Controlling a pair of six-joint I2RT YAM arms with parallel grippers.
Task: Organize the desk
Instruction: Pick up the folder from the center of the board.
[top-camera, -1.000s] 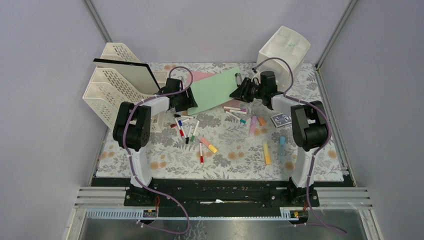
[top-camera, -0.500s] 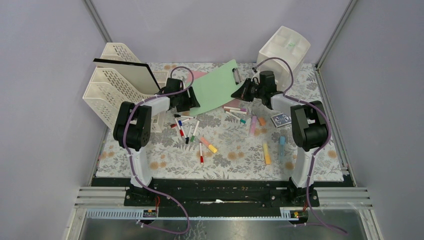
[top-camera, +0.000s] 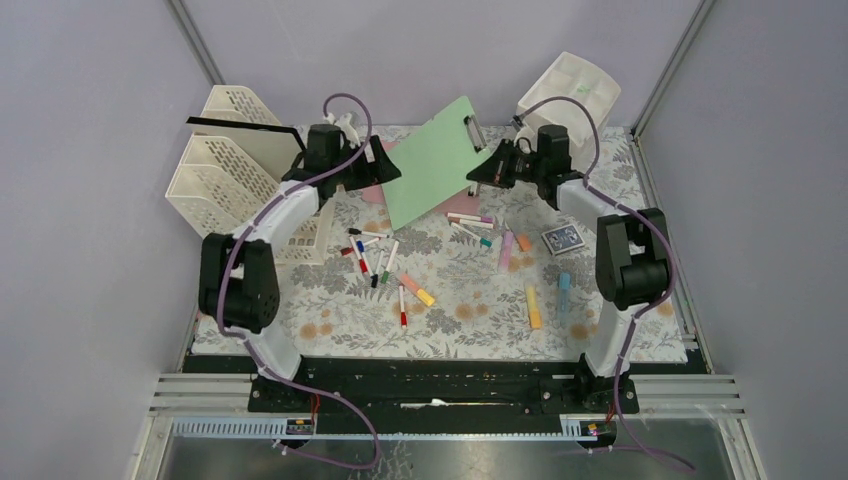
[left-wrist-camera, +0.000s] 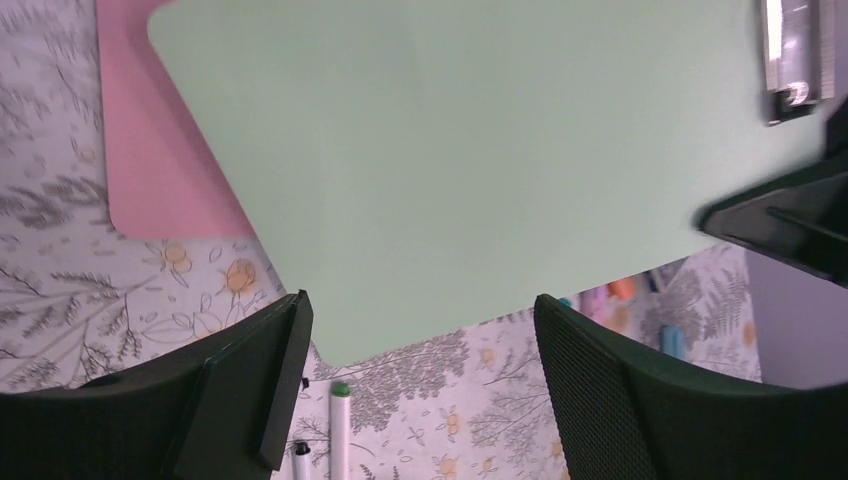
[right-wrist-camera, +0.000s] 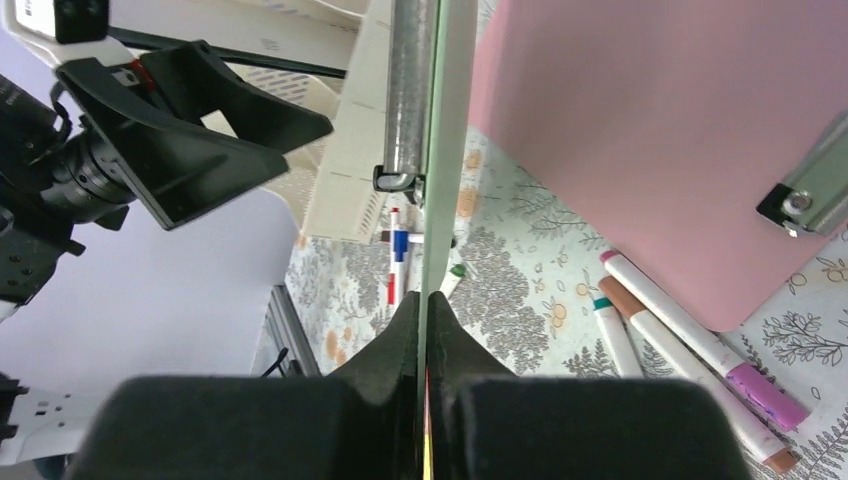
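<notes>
The desk (top-camera: 460, 320) has a leaf-and-flower cloth. A green clipboard (top-camera: 435, 160) stands tilted up over its back middle. My right gripper (top-camera: 480, 172) is shut on the board's right edge just below the metal clip; in the right wrist view the gripper (right-wrist-camera: 427, 300) pinches the thin green clipboard (right-wrist-camera: 448, 100) edge-on. My left gripper (top-camera: 385, 165) hangs open at the board's left side. In the left wrist view this gripper (left-wrist-camera: 420, 300) holds nothing, and the green clipboard (left-wrist-camera: 480, 160) lies beyond its fingers. A pink clipboard (left-wrist-camera: 160, 150) lies flat beneath.
A cream lattice file rack (top-camera: 235, 170) stands at the back left with a pale, black-edged board (top-camera: 240, 125) in it. A white drawer unit (top-camera: 575, 95) sits back right. Loose markers (top-camera: 380, 260), highlighters (top-camera: 533, 305) and a card deck (top-camera: 562, 239) lie on the cloth.
My right gripper closed on the green clipboard's edge and raised it, so the board now tilts up. My left gripper opened wider and drew up and back off the board.
</notes>
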